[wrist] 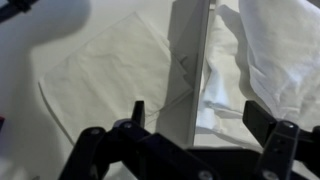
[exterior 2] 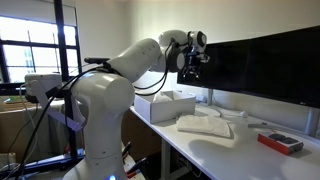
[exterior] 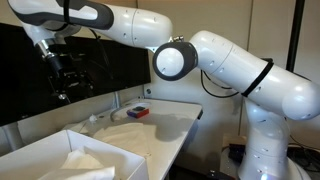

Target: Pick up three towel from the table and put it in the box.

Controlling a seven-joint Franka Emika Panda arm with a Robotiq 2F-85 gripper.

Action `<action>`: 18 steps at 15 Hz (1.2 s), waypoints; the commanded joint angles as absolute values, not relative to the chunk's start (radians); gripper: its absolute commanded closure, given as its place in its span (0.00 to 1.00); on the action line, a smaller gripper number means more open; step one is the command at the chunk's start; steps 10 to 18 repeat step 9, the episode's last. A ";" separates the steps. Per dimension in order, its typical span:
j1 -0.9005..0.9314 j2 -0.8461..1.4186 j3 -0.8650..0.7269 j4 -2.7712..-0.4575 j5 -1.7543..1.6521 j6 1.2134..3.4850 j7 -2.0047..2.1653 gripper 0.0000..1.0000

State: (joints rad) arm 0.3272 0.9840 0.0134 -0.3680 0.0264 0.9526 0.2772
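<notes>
Holding a rumpled towel, the box stands beside another towel.

Box sits at one end of the desk with one towel in it. The folded towel lies on the desk just beside the box, and a small object sits further along.

Both exterior views: side-on, mid-distance, from opposite ends of table, sharing gripper and box beneath; wrist view: close, straight down.
</notes>
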 commanded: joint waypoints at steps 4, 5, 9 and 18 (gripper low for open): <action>0.316 0.910 -0.029 -0.374 -0.068 0.946 0.197 0.00; 0.311 0.902 -0.031 -0.373 -0.073 0.949 0.186 0.00; 0.313 0.906 -0.023 -0.380 -0.059 0.957 0.220 0.00; 0.313 0.906 -0.023 -0.380 -0.059 0.957 0.220 0.00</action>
